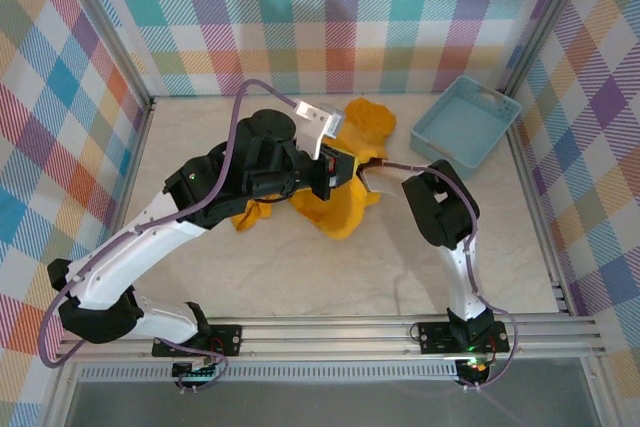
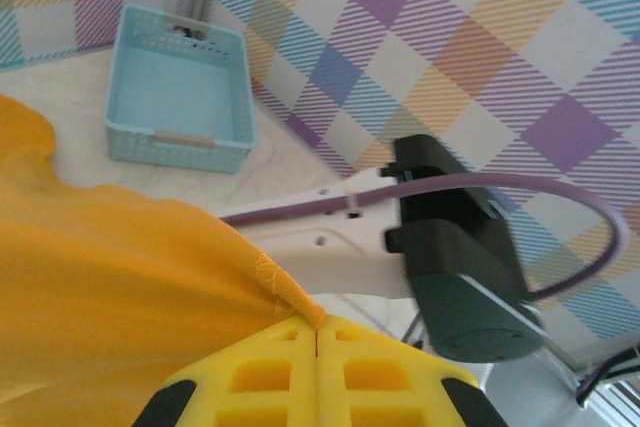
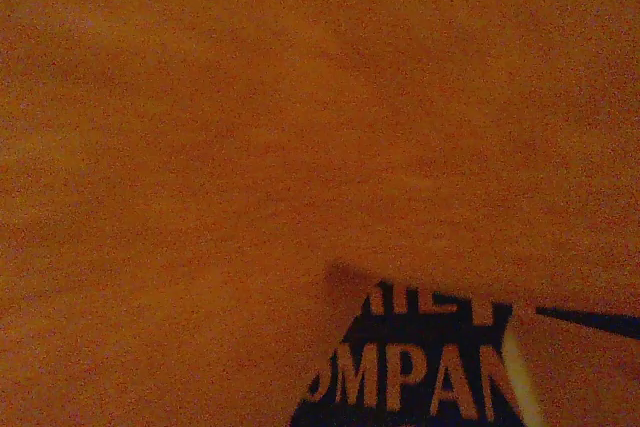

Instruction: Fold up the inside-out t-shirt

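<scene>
Inside-out t-shirt [image 2: 110,297], bunched, has 1 edge pinched in the left claw [image 2: 316,339].

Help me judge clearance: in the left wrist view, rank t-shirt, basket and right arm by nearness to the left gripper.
1. t-shirt, pinched in the left gripper.
2. right arm, just beyond, on the right.
3. basket, far back on the left.

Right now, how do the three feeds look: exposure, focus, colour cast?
Top external: even light, sharp, soft shadows around the mustard-orange cotton t-shirt. Left wrist: bright, light blue slotted plastic basket crisp, yellow left hand soft up close. Right wrist: dim, grainy, orange cast, fabric close to lens, orange lettering slightly blurred.
</scene>
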Controlling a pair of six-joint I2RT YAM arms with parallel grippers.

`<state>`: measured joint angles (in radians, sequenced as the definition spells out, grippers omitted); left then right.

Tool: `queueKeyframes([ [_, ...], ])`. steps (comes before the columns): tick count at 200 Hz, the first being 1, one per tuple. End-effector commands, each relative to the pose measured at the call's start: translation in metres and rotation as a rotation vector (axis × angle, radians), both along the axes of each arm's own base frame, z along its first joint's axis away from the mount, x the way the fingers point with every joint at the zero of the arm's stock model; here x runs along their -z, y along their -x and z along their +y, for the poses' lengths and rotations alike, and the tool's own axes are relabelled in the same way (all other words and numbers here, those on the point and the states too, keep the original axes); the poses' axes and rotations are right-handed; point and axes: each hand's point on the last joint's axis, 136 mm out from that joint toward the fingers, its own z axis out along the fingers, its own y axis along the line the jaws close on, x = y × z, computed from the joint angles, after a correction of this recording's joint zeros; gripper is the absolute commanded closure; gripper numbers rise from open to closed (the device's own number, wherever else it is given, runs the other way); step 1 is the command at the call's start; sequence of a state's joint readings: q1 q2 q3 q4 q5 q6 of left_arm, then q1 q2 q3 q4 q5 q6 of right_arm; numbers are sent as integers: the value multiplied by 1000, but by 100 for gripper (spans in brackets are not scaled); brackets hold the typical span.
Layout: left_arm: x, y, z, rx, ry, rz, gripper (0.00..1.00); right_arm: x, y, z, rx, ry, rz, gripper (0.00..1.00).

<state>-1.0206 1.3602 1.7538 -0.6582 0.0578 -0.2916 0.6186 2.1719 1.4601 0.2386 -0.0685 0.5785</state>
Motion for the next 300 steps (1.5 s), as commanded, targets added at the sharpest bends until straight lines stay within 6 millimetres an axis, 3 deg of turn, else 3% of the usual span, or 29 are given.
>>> queueKeyframes([
  [1, -33, 8, -1, 15, 70, -66, 100, 40, 5, -12, 55, 148, 176, 1],
  [24, -33, 2, 1, -20, 60, -78, 100, 59, 1, -17, 76, 327, 243, 0],
  [27, -34, 1, 2, -25, 61, -81, 100, 54, -3, -15, 77, 338, 232, 0],
  [58, -41, -6, 7, -75, 70, -97, 100, 82, 0, -19, 90, 569, 315, 0],
  [89, -51, -9, 12, -106, 85, -116, 100, 102, 3, -20, 96, 642, 385, 0],
  [114, -58, -13, 18, -141, 99, -135, 100, 101, 3, -14, 71, 678, 365, 0],
  [129, -62, -19, 27, -196, 98, -155, 100, 101, 5, -15, 60, 679, 376, 5],
  [142, -63, -31, 40, -266, 76, -163, 100, 101, 9, -16, 47, 680, 392, 21],
  [154, -62, -45, 56, -344, 51, -167, 100, 98, 11, -20, 48, 675, 393, 43],
  [174, -55, -76, 91, -490, 0, -164, 100, 81, 18, -11, 7, 563, 331, 71],
  [185, -48, -96, 114, -596, -50, -169, 100, 77, 32, -10, -21, 500, 319, 86],
  [197, -36, -118, 139, -697, -110, -156, 100, 62, 40, -6, -49, 422, 267, 100],
  [240, 39, -193, 223, -974, -270, 12, 100, 30, 76, -17, -88, 255, 171, 100],
  [272, 142, -234, 277, -1092, -388, 293, 100, -9, 102, -16, -166, 94, 35, 100],
  [300, 236, -250, 296, -1108, -573, 510, 100, -42, 126, -8, -257, -3, -70, 100],
])
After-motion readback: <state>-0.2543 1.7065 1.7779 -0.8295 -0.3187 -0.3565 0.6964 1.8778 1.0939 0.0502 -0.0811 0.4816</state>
